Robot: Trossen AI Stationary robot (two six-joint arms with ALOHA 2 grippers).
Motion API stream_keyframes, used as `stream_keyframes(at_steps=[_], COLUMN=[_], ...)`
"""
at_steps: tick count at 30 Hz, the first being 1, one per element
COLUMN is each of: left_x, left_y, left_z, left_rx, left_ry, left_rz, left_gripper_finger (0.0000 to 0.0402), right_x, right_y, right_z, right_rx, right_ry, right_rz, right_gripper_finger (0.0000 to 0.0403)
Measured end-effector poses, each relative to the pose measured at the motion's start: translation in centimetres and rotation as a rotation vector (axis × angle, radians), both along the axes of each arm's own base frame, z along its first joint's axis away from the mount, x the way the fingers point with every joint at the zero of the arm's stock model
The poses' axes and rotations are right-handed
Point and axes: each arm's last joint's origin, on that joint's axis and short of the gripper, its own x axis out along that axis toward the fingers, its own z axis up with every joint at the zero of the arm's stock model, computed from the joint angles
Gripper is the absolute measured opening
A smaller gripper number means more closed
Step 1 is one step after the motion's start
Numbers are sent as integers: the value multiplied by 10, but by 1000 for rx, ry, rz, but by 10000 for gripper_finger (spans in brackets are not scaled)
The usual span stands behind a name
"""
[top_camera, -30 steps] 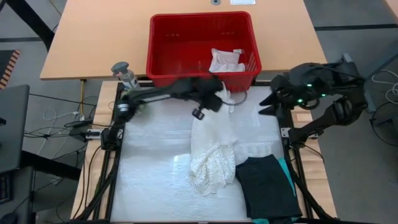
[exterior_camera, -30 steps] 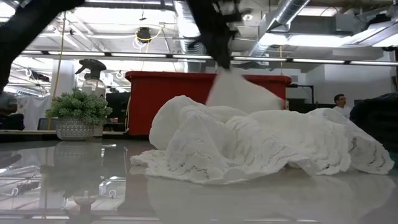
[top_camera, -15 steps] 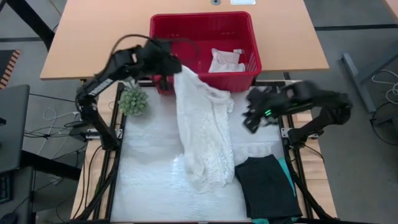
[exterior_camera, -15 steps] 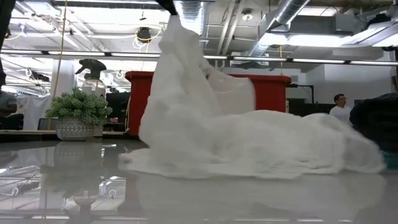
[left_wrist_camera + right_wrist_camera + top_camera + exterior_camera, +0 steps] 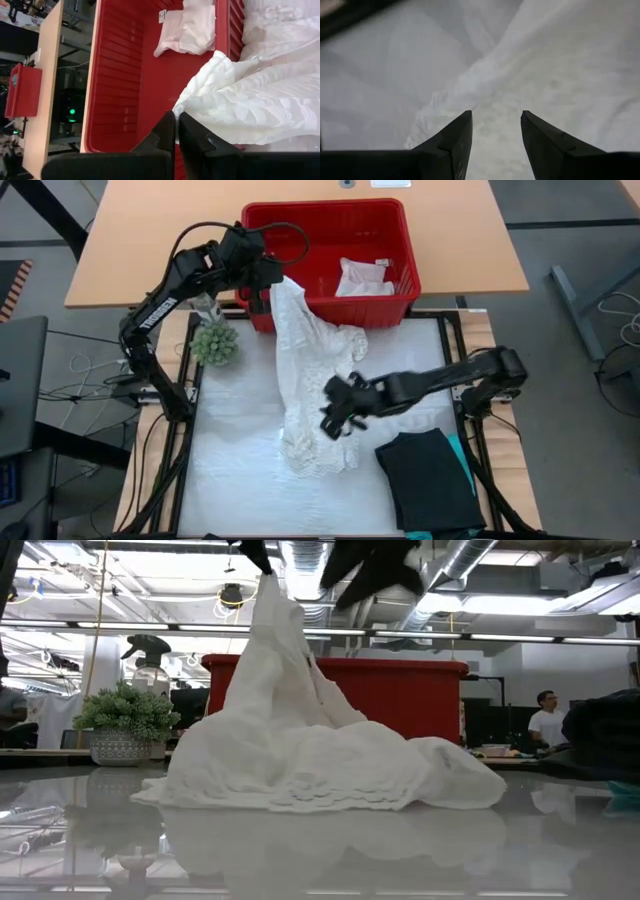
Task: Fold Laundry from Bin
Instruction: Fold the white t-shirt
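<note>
The white lacy top [image 5: 312, 385] rises in a peak from the table mat to my left gripper [image 5: 268, 286], which is shut on its upper end beside the red bin's near left corner [image 5: 252, 308]. The top's lower part lies crumpled on the mat [image 5: 330, 775]. My right gripper [image 5: 334, 413] hovers open over the middle of the top and stands high above it in the low view [image 5: 375, 565]. A small white cloth [image 5: 362, 277] lies inside the bin [image 5: 300, 235]. A folded black garment [image 5: 430, 478] lies at the near right on a teal one [image 5: 464, 465]. My left gripper pinches a bunched edge of the white top [image 5: 184, 107] between its two shut fingers, at the top's raised far end. The fingers slant down from the table's far left. The cloth hangs from them in a steep drape, and its lower part rests on the mat.
A small potted plant [image 5: 215, 342] stands at the mat's far left, next to the bin, with a spray bottle [image 5: 150, 658] behind it. The bin sits on a wooden table [image 5: 150, 240] beyond the mat. Bare mat [image 5: 235, 470] lies at the near left.
My left gripper has risen and gone toward the far left, drawing the top's far end up into a peak while the rest slid left along the mat. My right gripper has swung from the table's right edge down toward the middle, over the top.
</note>
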Motion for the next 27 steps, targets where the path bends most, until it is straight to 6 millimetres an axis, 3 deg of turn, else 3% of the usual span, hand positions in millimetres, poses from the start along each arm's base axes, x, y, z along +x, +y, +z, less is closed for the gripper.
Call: stream_keyframes(at_steps=[4,11,17,22,27], left_x=[0,-1,-1,-1,-1], left_y=[0,0,0,0,0], left_z=[0,0,0,0,-1], left_rx=[8,18,14,14,14], left_ry=[9,20,21,19,20], left_rz=[-3,20,22,22,22], left_gripper_finger=[0,0,0,0,0], right_x=[29,63,67,71,74], right_y=[2,3,11,-5,-16], right_z=[-38,-71,-79,-78,-76], right_rx=[55,214,265,225,214], right_ry=[56,31,20,-11,-47], right_rz=[17,3,-32,-94,-156], right_gripper_finger=[195,194,236,271,276])
